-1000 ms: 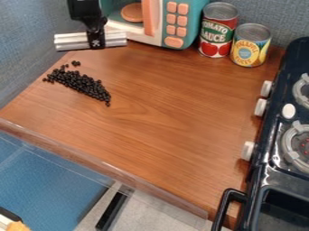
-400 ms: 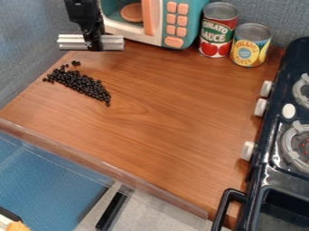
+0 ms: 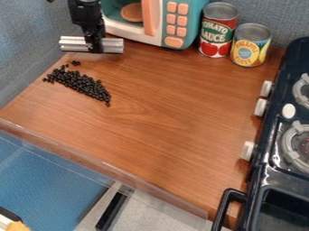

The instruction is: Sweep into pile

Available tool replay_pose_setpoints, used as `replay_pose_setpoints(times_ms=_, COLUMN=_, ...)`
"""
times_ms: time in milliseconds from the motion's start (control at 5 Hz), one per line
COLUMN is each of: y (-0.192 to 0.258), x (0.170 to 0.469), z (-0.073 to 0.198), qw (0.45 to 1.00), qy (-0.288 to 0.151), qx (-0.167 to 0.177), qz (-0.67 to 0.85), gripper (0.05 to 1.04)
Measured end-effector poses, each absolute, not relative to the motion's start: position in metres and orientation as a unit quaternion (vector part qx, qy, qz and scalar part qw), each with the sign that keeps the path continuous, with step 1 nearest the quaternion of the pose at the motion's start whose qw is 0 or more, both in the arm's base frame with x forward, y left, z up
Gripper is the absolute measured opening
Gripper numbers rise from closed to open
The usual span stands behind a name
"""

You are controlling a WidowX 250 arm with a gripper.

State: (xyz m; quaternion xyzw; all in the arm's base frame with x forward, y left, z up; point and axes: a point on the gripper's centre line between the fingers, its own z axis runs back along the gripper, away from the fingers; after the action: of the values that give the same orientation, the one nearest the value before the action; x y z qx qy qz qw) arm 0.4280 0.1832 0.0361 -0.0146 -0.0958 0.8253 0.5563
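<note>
Many black beads (image 3: 84,84) lie below the gripper (image 3: 95,48).

Black beans (image 3: 84,84); reddish-brown, wood-grained bench (image 3: 163,108). Black end effector (image 3: 93,48), silver bar (image 3: 73,43). Toy microwave (image 3: 194,16) in teal and white, peach-orange buttons. One can (image 3: 217,30) red and green, the other can (image 3: 249,46) yellow and blue. Black toy stove (image 3: 270,166), white knobs (image 3: 260,107).
</note>
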Motion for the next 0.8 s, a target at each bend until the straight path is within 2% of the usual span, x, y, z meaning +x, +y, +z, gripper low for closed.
replay_pose_setpoints(times_ms=800, y=0.171, x=0.422, z=0.018, qw=0.555, qy=-0.097, qx=0.006, qz=0.826, gripper=0.384)
